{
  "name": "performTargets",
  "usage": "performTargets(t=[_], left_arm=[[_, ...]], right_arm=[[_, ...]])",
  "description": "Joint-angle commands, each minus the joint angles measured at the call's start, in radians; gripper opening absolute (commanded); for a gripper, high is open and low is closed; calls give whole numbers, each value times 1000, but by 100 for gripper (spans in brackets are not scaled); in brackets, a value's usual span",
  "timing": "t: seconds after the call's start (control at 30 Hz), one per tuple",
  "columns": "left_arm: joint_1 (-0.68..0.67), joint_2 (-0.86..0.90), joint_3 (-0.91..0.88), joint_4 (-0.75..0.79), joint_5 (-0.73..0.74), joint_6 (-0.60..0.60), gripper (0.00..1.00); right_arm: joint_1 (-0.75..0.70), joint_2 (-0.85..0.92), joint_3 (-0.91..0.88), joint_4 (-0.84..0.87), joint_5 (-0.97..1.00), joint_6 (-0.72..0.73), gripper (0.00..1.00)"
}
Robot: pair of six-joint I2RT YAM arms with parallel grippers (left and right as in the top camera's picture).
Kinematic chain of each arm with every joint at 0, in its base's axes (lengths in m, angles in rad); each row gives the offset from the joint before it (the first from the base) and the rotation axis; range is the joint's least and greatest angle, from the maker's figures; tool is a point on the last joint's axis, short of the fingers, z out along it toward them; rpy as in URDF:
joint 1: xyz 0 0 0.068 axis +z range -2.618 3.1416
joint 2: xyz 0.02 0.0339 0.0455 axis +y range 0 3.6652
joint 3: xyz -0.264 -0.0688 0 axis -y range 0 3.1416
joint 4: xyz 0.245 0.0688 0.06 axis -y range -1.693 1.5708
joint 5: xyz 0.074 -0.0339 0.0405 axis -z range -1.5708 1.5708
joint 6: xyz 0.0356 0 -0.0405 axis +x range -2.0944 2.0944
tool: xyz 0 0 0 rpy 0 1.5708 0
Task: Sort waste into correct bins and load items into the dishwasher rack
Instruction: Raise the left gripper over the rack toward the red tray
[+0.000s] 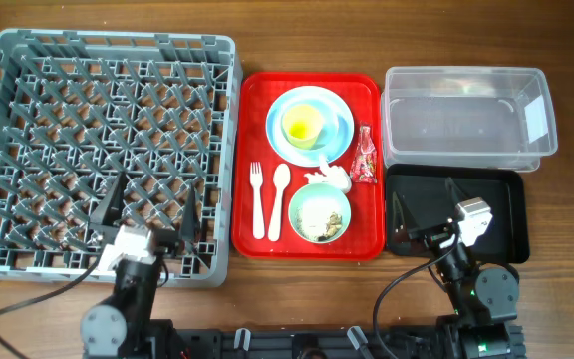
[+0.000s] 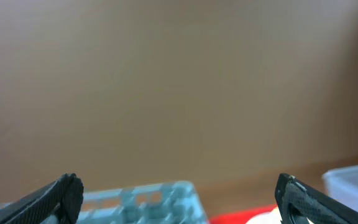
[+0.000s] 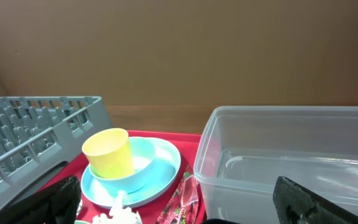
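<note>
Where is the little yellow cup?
Seen from overhead, the yellow cup sits on the blue plate at the far end of the red tray, between the grey rack on the left and the clear tub on the right.

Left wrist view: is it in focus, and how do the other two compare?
Left wrist: soft throughout, the dishwasher rack only a blurred pale shape. Right wrist: sharper, the yellow cup crisp. Overhead: sharp, evenly lit, no harsh shadows.

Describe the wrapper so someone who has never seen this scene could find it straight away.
Find the red tray between the grey rack and the clear tub. Along its right edge, beside the blue plate, lies the wrapper. It is a narrow, crinkled red strip, unlike the white tissue nearby.
</note>
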Motion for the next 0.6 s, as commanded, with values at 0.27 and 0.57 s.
performTargets(t=[0.27,0.57], left_arm=[[-7,135,556,-280,287,-114,100],[-7,602,1133,-799,605,-114,100]], right_arm=[[2,-2,-1,3,-2,5,100],[2,-2,-1,3,-2,5,100]])
